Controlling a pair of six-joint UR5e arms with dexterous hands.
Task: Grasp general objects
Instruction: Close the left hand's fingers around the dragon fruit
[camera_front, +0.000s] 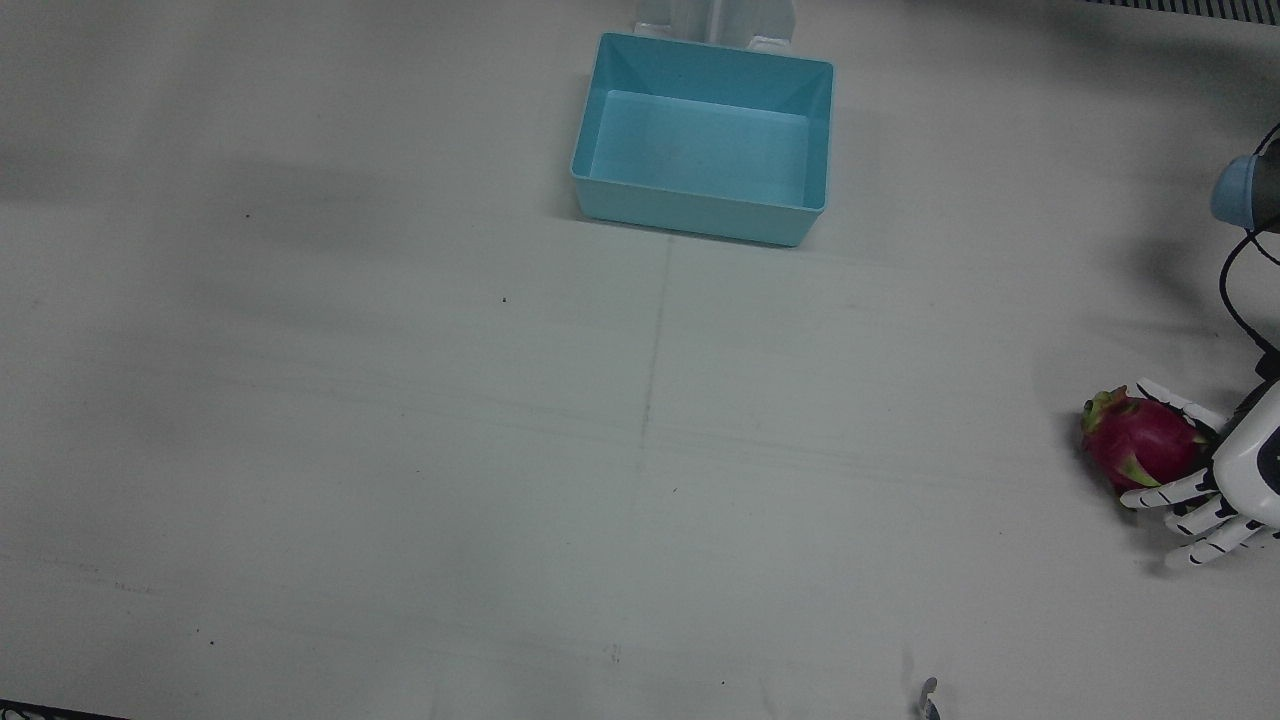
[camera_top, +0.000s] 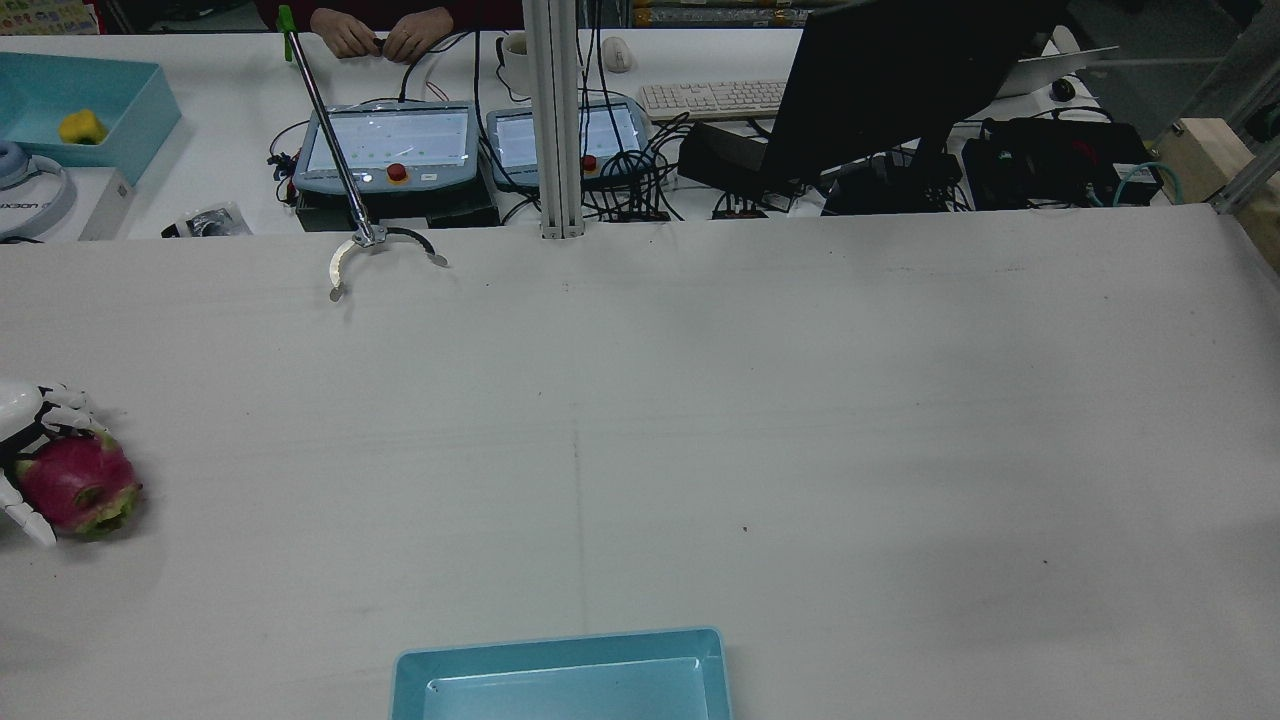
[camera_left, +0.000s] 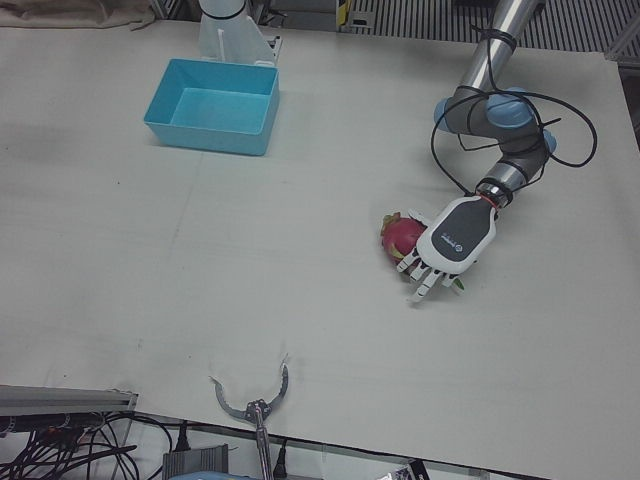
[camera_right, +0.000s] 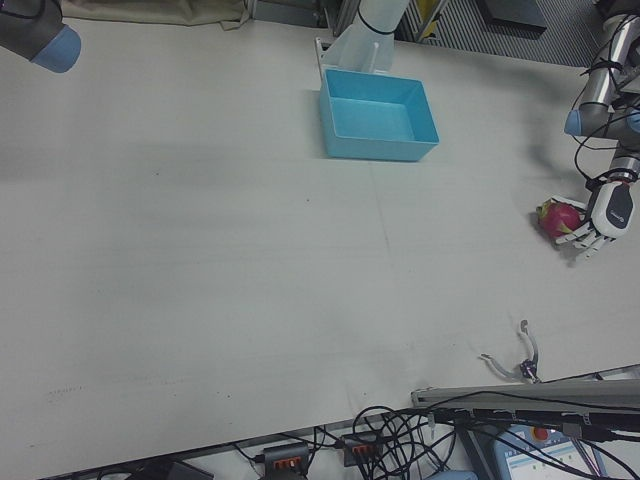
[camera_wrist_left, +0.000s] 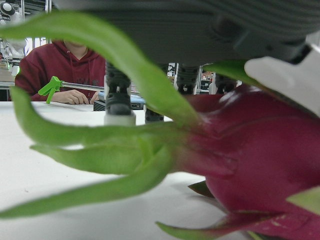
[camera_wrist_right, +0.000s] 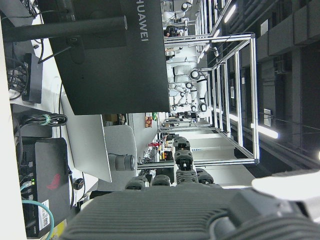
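Your left hand (camera_left: 446, 250) is down at the table (camera_left: 300, 260) on the far left side of the workspace, cupped over the dragon fruit (camera_left: 402, 235), which lies on the surface with its green-tipped end pointing away from the palm. In the front view the fingers (camera_front: 1165, 495) reach along one side of the fruit while another digit lies along the opposite side, so the hand brackets it from both flanks; the fruit sits on the tabletop. From these views you cannot tell whether the fingers press firmly on the skin or merely lie against it. The left hand view is filled by the magenta body and green scales directly under the palm. The blue bin (camera_front: 705, 140) stands well apart from the fruit, near the pedestal at the middle of the robot's edge of the table. Your right hand (camera_wrist_right: 200, 210) shows only in its own camera, as dark finger segments against the room beyond, holding nothing visible; how far the fingers are spread cannot be judged. A reaching tool (camera_top: 385, 245) rests at the operators' edge.
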